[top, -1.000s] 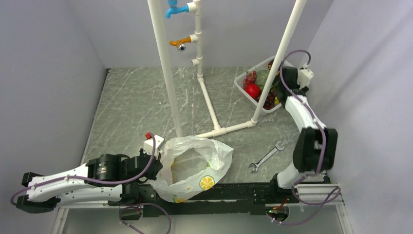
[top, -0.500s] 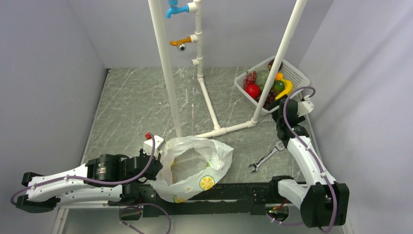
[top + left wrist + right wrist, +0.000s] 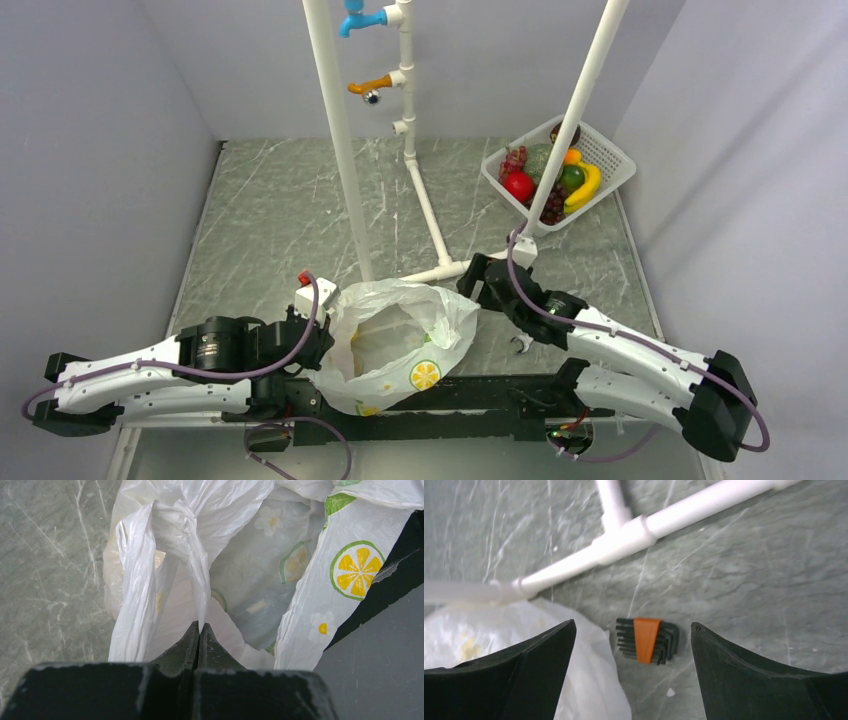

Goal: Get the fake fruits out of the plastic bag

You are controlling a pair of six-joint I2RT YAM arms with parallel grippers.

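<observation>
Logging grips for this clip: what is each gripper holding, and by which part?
Left gripper pinches the plastic bag by a twisted handle strip. Right gripper is open, holding nothing.

the left arm [image 3: 120, 385] and the right arm [image 3: 630, 345] are built alike: smooth white plastic shells on the long links, with chunky black cylindrical joints between them. a thin lilac cable [image 3: 250, 375] runs along each arm and loops free near the wrist. the left gripper [image 3: 199, 629] has matte black wedge-shaped fingers [image 3: 215, 652], with pale scuffs along the edge of its housing. the right gripper [image 3: 632, 626] has the same black fingers, broad with blunt tips.
</observation>
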